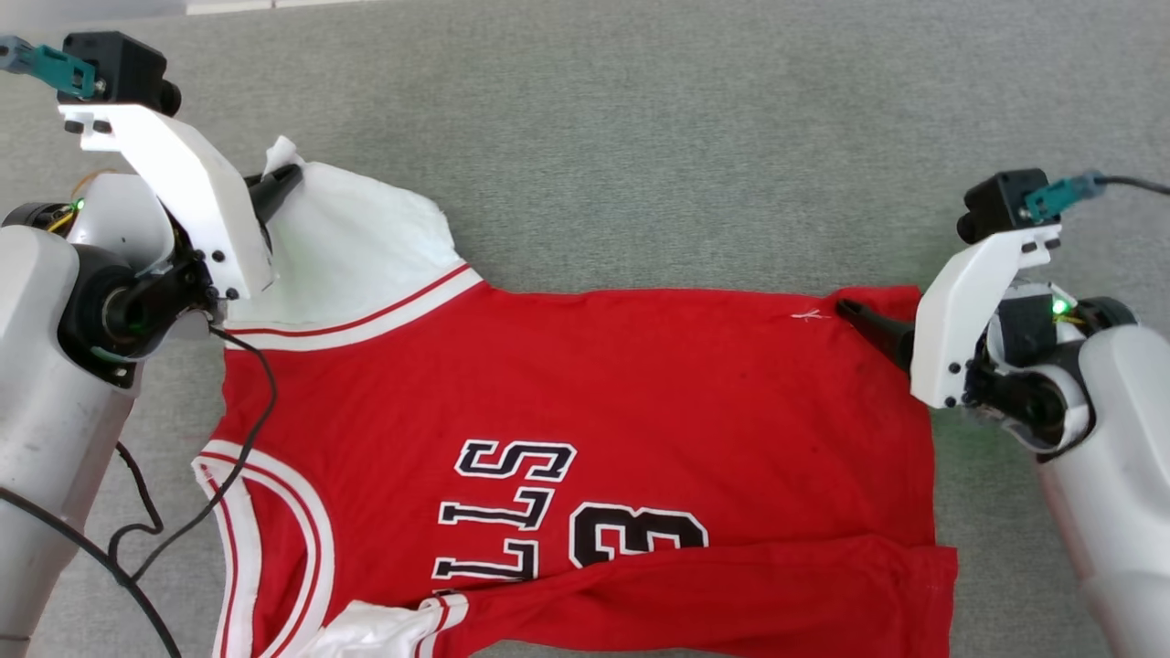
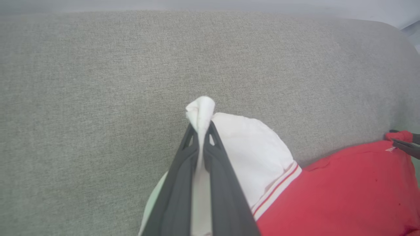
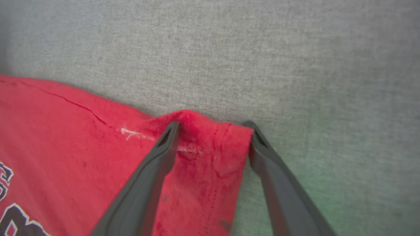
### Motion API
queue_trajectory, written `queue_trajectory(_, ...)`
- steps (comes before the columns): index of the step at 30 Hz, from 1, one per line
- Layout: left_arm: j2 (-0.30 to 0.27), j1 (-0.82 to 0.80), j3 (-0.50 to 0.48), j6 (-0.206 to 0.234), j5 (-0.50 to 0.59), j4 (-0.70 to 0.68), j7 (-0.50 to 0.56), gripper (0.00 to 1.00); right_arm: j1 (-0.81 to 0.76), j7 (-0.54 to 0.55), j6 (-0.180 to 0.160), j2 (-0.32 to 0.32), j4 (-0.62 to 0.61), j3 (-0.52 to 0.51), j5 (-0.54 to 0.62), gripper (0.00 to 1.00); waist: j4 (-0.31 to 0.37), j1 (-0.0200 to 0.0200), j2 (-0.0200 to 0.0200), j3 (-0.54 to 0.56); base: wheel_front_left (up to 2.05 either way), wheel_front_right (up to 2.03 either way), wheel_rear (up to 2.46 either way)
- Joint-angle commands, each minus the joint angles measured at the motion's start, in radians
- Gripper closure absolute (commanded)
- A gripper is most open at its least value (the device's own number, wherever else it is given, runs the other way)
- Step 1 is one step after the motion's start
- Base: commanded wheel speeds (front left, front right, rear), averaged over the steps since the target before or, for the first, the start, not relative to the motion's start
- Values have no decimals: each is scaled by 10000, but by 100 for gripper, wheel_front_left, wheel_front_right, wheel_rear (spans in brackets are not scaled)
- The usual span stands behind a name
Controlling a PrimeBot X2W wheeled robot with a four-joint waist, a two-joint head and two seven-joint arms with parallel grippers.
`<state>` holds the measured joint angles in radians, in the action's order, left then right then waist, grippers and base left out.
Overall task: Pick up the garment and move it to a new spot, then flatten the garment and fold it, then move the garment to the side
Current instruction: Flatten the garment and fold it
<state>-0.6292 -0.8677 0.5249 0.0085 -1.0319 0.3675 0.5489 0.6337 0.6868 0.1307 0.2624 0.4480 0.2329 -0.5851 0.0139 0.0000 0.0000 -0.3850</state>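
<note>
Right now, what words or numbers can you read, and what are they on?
"LLS": black sideways letters on the red garment; rest of the word hidden under its folded edge.
"3": beside them, same garment.
Right wrist view: letter scraps, too cut off to read.

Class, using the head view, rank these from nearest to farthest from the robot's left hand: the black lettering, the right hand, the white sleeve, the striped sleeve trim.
1. The white sleeve: upper left, pinched in the left hand itself.
2. The striped sleeve trim: just below the sleeve.
3. The black lettering: lower middle of the view.
4. The right hand: far right, fingers apart.
</note>
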Motion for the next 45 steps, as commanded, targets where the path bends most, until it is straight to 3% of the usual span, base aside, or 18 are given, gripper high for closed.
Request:
queue_trajectory(1,-20,45,4,0,50,-58,-71,100,-223,380,-1,-27,314,274,73,0,-67,0,0,-13,0,0,0)
queue_trajectory(2,-14,108,0,14,40,-93,-100,100,-248,692,-2,9,466,347,16,40,-105,0,0,-5,0,0,0)
queue_trajectory(4,2,227,-8,29,-25,-168,-147,100,-252,1154,-1,36,621,394,-117,100,-173,0,0,4,0,0,0)
queue_trajectory(9,52,598,-156,-33,-230,-279,-450,100,37,1223,-1,226,389,304,-145,100,-345,0,0,164,0,0,0)
queue_trajectory(17,-289,2300,-608,213,-365,-1005,-1639,100,-674,240,-2,618,-977,-60,-22,100,-509,0,0,1038,0,0,0)
queue_trajectory(23,-650,4571,-920,952,-442,-2410,-2606,100,-2513,-164,-2,651,-2432,-575,148,100,-662,0,0,1688,0,0,0)
queue_trajectory(30,-729,7414,-1166,1966,-886,-3858,-3335,100,-4881,-426,-2,185,-3654,-1485,512,100,-783,0,0,2180,0,0,0)
queue_trajectory(38,-226,9333,-1088,2374,-1515,-3984,-3707,100,-6729,-489,-2,-686,-3772,-2043,876,100,-732,0,0,2395,0,0,0)
queue_trajectory(39,-131,9438,-1031,2336,-1579,-3862,-3734,100,-6881,-518,-2,-793,-3692,-2092,894,71,-723,0,0,2410,0,0,0)
queue_trajectory(40,18,9449,-1024,2281,-1601,-3754,-3844,100,-6991,-570,-2,-910,-3644,-2092,926,0,-723,0,0,2423,0,0,0)
queue_trajectory(41,145,9409,-1056,2196,-1596,-3666,-3986,56,-7076,-665,-2,-1007,-3599,-2083,976,0,-722,0,0,2436,0,0,0)
queue_trajectory(42,211,9361,-1019,2153,-1522,-3548,-4091,0,-7186,-760,-2,-1087,-3563,-2062,974,0,-726,0,0,2448,0,0,0)
queue_trajectory(45,452,9109,-1074,2026,-1216,-3354,-4726,0,-7379,-1380,-9,-1285,-3709,-2173,1059,0,-739,0,0,2513,0,0,0)
